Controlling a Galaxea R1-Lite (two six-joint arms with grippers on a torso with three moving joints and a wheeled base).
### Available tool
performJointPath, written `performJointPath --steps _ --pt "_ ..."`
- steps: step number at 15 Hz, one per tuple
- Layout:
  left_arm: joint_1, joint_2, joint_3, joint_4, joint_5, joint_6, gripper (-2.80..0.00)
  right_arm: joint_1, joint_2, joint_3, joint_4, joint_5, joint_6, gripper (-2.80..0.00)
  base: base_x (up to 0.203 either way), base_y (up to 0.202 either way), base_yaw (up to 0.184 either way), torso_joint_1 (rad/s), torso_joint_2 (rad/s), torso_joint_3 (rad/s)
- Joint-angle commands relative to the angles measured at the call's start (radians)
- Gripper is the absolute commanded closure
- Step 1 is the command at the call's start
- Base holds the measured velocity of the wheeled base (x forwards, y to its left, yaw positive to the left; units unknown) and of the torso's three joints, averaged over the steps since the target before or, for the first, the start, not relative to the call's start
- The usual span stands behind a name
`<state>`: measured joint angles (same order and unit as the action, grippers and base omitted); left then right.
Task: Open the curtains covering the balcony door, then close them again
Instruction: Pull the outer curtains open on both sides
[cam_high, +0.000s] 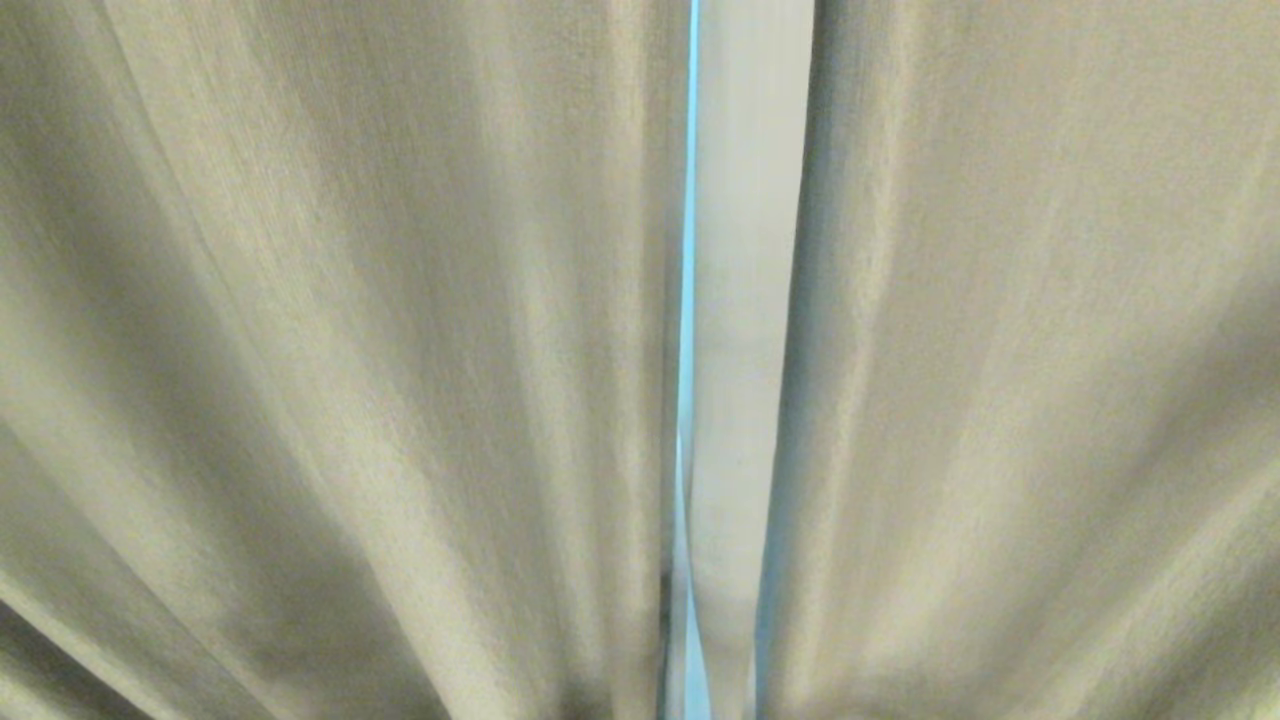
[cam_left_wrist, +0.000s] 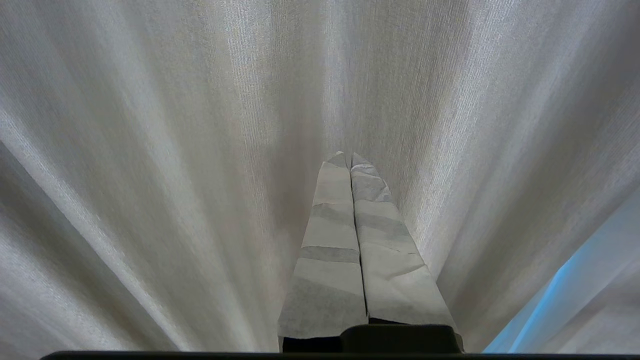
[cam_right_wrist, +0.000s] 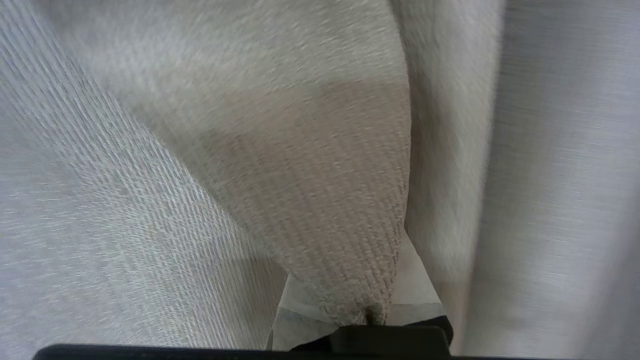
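Close before the head camera hang the curtains (cam_high: 330, 330), and they fill almost all of that view. Two thick beige-grey panels fall in long pleats, one on the left and one on the right (cam_high: 1030, 330). Between them, a little right of the middle, is a narrow gap. Inside this gap a pale strip of the inner layer (cam_high: 745, 300) shows, and along its left edge runs a thin line of blue light (cam_high: 692, 200). Neither arm appears in the head view. The door behind the fabric cannot be seen in any view.

From the left wrist camera, the left gripper (cam_left_wrist: 348, 156) is seen with its two fingers (cam_left_wrist: 330, 240) wrapped in pale tape, and they lie pressed together with nothing between them. Its tips are very near the woven fabric (cam_left_wrist: 165, 150), which is grey-white here; I cannot tell if they touch it. At one corner of this view a blue-lit strip (cam_left_wrist: 555, 295) shows beside the folds.

From the right wrist camera, the right gripper (cam_right_wrist: 370, 315) is clamped on a fold of the thick curtain (cam_right_wrist: 320, 200). The fold comes out from between its pale fingers (cam_right_wrist: 415, 290) and widens away from them, covering most of them. Around it lie more pleats (cam_right_wrist: 90, 200), and further off is a smoother and lighter layer (cam_right_wrist: 565, 175).
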<state>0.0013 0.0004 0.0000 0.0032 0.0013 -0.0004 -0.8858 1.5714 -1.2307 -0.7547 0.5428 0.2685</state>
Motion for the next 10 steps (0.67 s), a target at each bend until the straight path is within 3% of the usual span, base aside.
performJointPath --steps 1,10 --pt "0.0 0.0 0.0 0.0 0.0 -0.001 0.0 -0.026 0.048 -0.025 -0.002 0.003 0.001 0.0 0.0 0.0 0.0 0.0 0.0 0.0" --pt "0.0 0.0 0.0 0.0 0.0 0.0 0.0 -0.054 0.133 -0.11 -0.004 0.002 0.0 0.0 0.0 0.0 0.0 0.0 0.0 0.0"
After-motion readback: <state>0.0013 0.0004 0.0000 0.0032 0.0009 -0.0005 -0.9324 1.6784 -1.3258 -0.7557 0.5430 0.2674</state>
